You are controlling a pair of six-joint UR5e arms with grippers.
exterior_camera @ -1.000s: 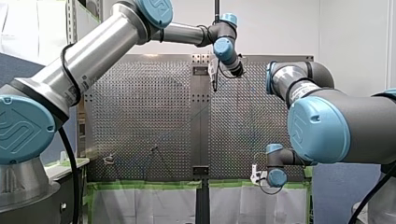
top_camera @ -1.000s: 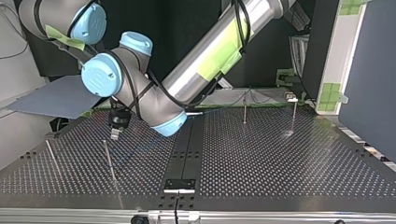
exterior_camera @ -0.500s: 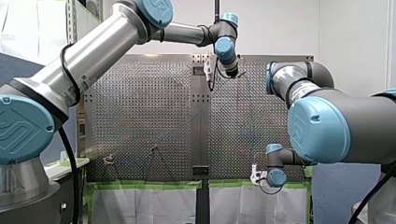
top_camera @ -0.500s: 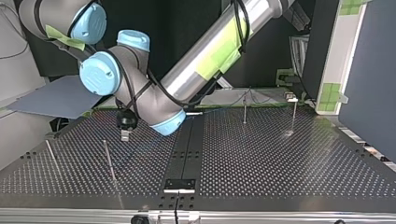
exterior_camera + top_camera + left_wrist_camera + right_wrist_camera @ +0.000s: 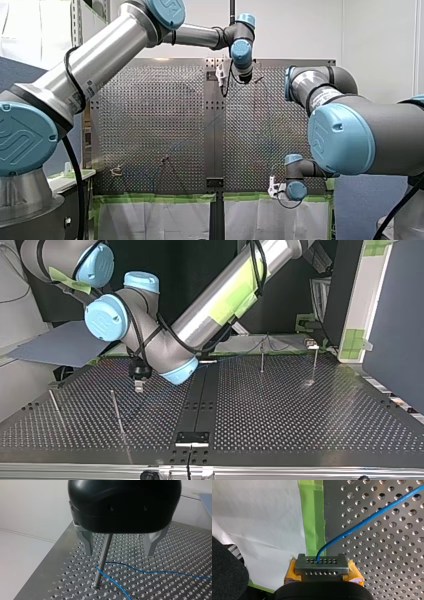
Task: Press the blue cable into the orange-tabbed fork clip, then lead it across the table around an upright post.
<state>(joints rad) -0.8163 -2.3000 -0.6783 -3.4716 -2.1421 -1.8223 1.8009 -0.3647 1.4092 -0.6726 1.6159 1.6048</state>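
The table (image 5: 300, 415) lies in full view. My left arm (image 5: 100, 55) hides part of its far side in the front view, and my right arm (image 5: 345, 135) covers that view's right. The clip is too small to make out in any view. In the front and top views the cable is only a faint line, so its full run cannot be followed.

Since a second ago my left gripper (image 5: 120, 546) has shifted toward the top view's right and nearer that camera. My right gripper (image 5: 321, 562) has stayed at the front view's near table edge.

My left gripper's metal fingers (image 5: 87, 542) stand wide apart, gripping nothing. The post (image 5: 102, 557) stands upright on the table and shows between them, its top hidden behind the black gripper body.

My right gripper's yellow pads (image 5: 354, 573) are pressed together on the cable. From that grip the cable slants out over the holes. In the left wrist view it lies on the table, comes in from the side and bends around the post's foot. It then runs back toward the camera and is cut off at the edge.
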